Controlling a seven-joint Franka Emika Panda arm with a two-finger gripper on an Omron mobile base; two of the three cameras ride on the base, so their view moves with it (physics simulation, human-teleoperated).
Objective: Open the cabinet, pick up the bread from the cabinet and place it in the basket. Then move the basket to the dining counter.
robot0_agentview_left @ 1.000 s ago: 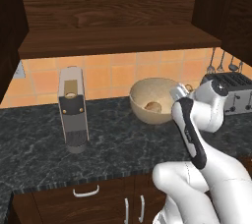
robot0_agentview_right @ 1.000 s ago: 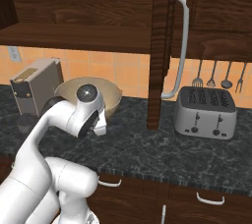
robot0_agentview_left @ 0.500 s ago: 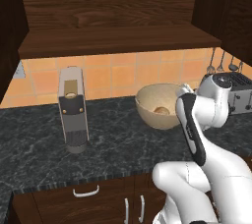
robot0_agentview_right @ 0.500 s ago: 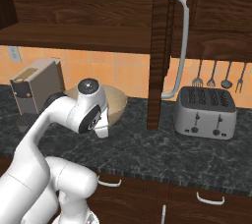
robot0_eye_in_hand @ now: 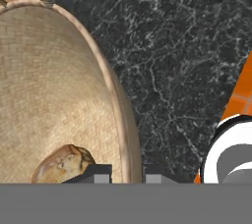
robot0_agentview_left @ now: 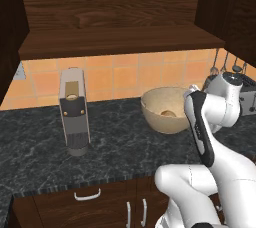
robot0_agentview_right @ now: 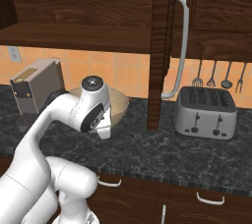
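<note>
1. One cabinet stands open above the black counter.
2. We see the basket on that counter, its rim pinched between our gripper's narrowed jaws.
3. Bread lies inside; we judge a level, slow lift keeps it there.

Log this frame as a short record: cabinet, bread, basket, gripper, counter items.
cabinet: door open, shelf bare where visible
bread: roll lying inside the basket, near its wall
basket: on the black granite counter, not at the dining counter
gripper: shut on the basket rim, one fingertip inside, one outside
counter items: coffee machine left of the basket, toaster to its right
task stage: bread placed; basket transfer under way
</note>
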